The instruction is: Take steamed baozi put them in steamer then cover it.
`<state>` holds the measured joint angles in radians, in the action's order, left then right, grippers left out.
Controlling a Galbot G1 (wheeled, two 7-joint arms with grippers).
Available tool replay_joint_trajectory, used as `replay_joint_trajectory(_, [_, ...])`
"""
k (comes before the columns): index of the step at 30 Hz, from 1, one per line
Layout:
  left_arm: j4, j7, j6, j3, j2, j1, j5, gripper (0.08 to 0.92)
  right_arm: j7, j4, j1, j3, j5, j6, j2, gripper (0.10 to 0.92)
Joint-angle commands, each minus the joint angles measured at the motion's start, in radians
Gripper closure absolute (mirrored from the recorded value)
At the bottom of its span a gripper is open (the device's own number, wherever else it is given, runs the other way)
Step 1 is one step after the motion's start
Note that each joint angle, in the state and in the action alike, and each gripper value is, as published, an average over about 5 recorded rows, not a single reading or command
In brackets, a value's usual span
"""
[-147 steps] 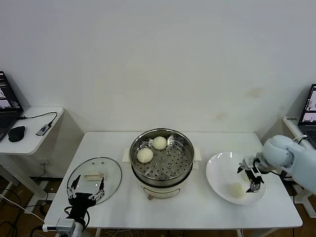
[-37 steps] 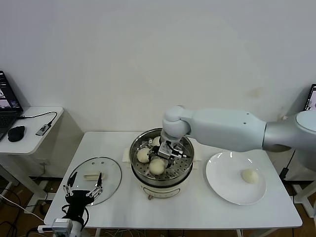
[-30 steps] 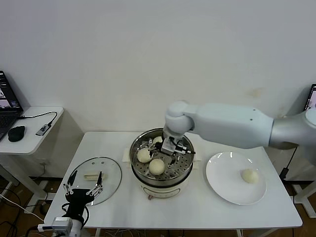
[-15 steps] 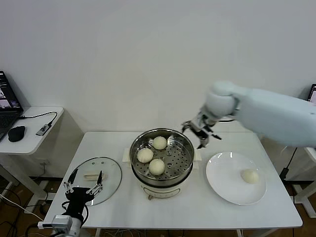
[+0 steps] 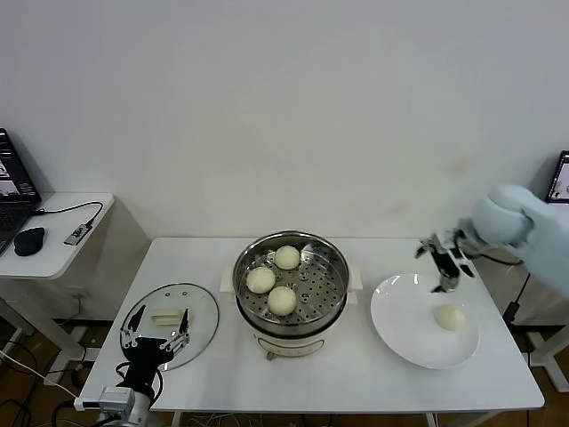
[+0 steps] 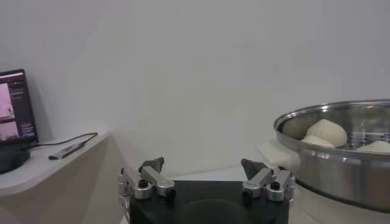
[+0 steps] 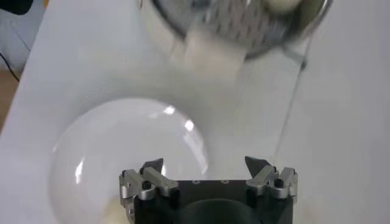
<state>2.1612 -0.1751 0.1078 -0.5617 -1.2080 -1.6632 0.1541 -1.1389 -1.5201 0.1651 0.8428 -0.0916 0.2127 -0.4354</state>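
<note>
The steamer (image 5: 242, 267) stands mid-table and holds three steamed baozi (image 5: 282, 300) on its perforated tray. A fourth baozi (image 5: 451, 318) lies on the white plate (image 5: 402, 313) to the right. My right gripper (image 5: 441, 261) hovers open and empty above the plate's far edge, short of that baozi. In the right wrist view the right gripper (image 7: 206, 163) looks down on the plate (image 7: 116, 152), with the steamer (image 7: 244, 27) beyond. My left gripper (image 5: 156, 334) rests open by the table's front left, over the glass lid (image 5: 203, 307). In the left wrist view the left gripper (image 6: 204, 164) faces the wall, with the steamer (image 6: 341, 167) off to the right.
A side table at the left carries a laptop, a mouse (image 5: 29, 240) and a cable. Another laptop (image 5: 560, 182) shows at the right edge. The white wall stands close behind the table.
My right gripper has left the steamer and swung right to above the plate's far edge, empty. Three baozi now lie in the steamer. The left arm has stayed put.
</note>
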Motion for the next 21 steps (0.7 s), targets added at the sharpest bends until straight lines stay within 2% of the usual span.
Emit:
replay_joint_trajectory(1, [-0.001, -0.001, 0.001, 0.002, -0.001, -0.004, -0.006, 0.177, 0.002, 0.081, -0.529, -0.437, -0.146, -0.011, 0.088, 0.203])
replay_joint_trajectory(11, [0.011, -0.002, 0.003, -0.005, -0.003, -0.017, -0.014, 0.177, 0.029, 0.259, -0.595, -0.502, -0.226, -0.064, -0.040, 0.203])
replay_joint_trajectory(21, [0.013, -0.002, 0.003, -0.010, -0.007, -0.022, -0.016, 0.177, 0.067, 0.360, -0.548, -0.488, -0.255, -0.057, -0.162, 0.203])
